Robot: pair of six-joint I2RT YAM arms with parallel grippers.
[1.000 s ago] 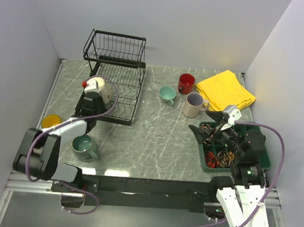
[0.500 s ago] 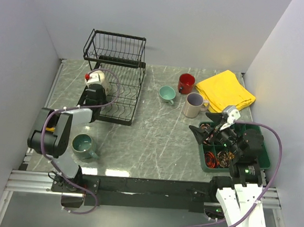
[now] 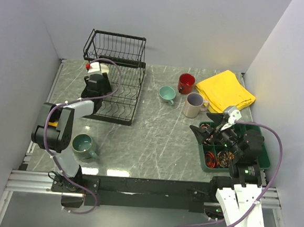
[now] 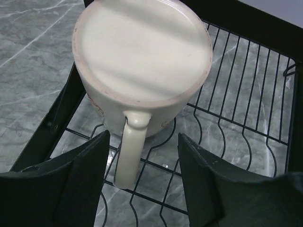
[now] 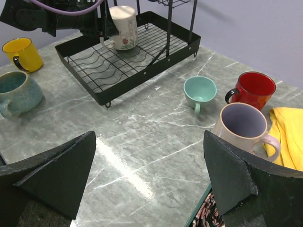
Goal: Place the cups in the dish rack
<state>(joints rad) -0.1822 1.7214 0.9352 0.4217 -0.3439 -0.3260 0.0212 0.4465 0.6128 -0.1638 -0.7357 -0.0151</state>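
The left gripper [image 4: 144, 142] is released, its fingers spread on either side of the handle of the cream mug [image 4: 142, 61], not clamped on it. That mug stands upside down on the wire floor of the dish rack [image 4: 45, 120], at the upper left of the overhead view. The right gripper [image 5: 149, 137] is spread wide with nothing between its fingers, above the green tray [image 3: 261, 159] at lower right. Outside the rack on the table [image 5: 142, 156] stand the yellow mug [image 5: 21, 52] and grey-green mug [image 5: 19, 94] at far left, and the teal mug [image 5: 200, 91], red mug [image 5: 255, 87] and lilac-lined mug [image 5: 244, 123] at right
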